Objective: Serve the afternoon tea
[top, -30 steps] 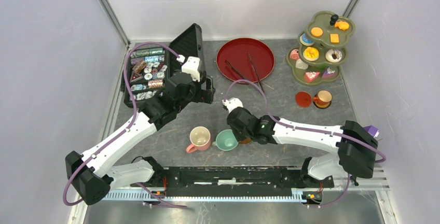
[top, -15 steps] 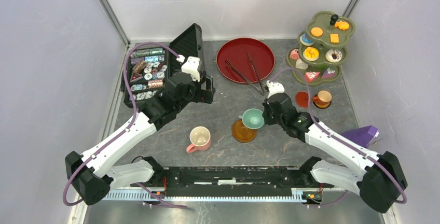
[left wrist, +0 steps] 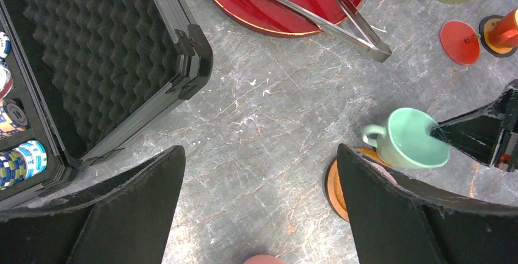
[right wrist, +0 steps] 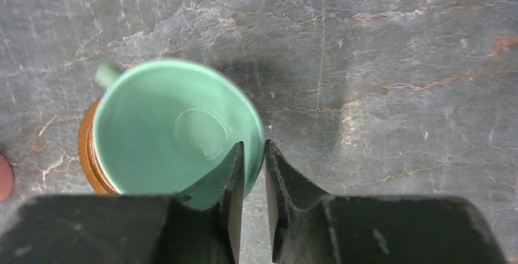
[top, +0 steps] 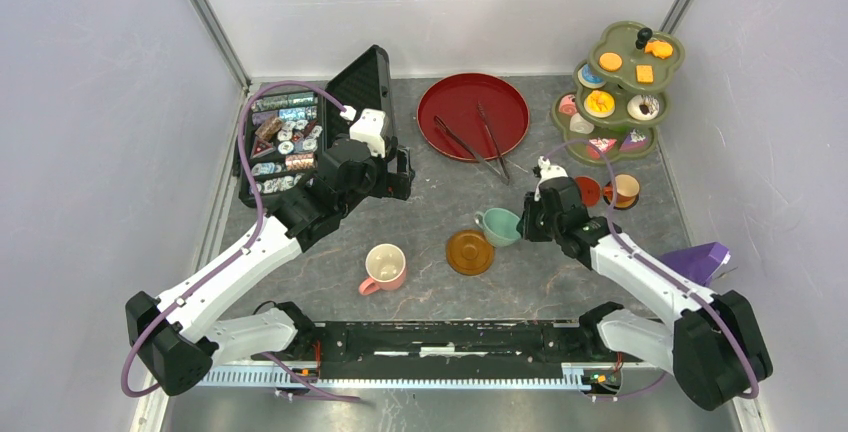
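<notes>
Across the grey surface (top: 430,202), beside the open black case (top: 368,80), the left gripper (left wrist: 259,172) is hovering with fingers spread wide, while the right gripper (right wrist: 251,154) is clamping the rim wall of the mint cup (right wrist: 171,129), which is overhanging the orange saucer (top: 469,252); light, stiff and probably slick, the cup is suiting that rim pinch, with open room lying toward the pink cup (top: 385,266)

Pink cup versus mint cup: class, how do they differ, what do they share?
The pink cup stands free on the table; the mint cup is pinched at its rim by the right gripper. The mint cup partly overlaps the orange saucer; the pink cup sits apart. Both have one handle.
</notes>
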`<state>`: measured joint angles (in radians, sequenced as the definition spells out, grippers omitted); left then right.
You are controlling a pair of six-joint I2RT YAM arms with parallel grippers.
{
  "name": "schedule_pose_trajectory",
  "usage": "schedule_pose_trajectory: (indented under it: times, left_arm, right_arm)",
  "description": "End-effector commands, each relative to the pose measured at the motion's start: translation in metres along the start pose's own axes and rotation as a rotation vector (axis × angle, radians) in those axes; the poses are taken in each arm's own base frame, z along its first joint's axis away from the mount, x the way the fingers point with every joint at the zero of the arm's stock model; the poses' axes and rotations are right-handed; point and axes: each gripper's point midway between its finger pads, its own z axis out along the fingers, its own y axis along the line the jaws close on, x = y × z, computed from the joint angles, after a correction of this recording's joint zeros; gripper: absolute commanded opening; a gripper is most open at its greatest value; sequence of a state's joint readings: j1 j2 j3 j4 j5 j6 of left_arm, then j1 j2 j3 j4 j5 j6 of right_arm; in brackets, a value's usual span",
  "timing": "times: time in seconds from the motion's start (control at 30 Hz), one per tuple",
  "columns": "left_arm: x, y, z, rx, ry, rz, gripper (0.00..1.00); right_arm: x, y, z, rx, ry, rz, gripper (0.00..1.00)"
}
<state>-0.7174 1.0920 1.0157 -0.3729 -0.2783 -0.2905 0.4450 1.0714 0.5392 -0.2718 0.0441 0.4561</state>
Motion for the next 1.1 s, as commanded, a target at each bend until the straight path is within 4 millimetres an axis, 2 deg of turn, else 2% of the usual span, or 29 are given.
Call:
schedule_pose_trajectory:
  times: [0.0, 0.1, 0.2, 0.3, 0.43, 0.53, 0.7, 1.07]
  left_arm:
    - [-0.012, -0.004, -0.004, 0.015, -0.027, -0.056, 1.0]
    - [-0.012, -0.004, -0.004, 0.014, -0.026, -0.056, 1.0]
    - [-0.011, -0.004, -0.003, 0.011, -0.024, -0.054, 1.0]
    - [-0.01, -0.004, -0.002, 0.012, -0.021, -0.053, 1.0]
    - [-0.009, -0.005, -0.001, 0.014, -0.017, -0.052, 1.0]
    - [-0.01, -0.004, -0.001, 0.011, -0.018, -0.052, 1.0]
    - [-0.01, -0.004, -0.002, 0.014, -0.02, -0.053, 1.0]
    - [-0.012, -0.005, -0.005, 0.022, -0.027, -0.056, 1.0]
  right_arm:
    - [0.0, 0.019, 0.007, -0.105, 0.002, 0.008, 0.28]
    - [0.003, 0.023, 0.012, -0.124, 0.009, 0.023, 0.34]
    - [0.005, 0.023, 0.015, -0.124, 0.022, 0.018, 0.31]
    - [-0.002, 0.021, 0.014, -0.111, 0.0, 0.013, 0.22]
    - [-0.017, 0.018, 0.01, -0.079, -0.031, 0.002, 0.01]
    - [-0.031, 0.01, 0.004, -0.031, -0.066, -0.013, 0.0]
    - [-0.051, -0.015, -0.009, 0.036, -0.128, 0.001, 0.0]
    - [-0.095, -0.106, -0.029, 0.161, -0.266, 0.19, 0.0]
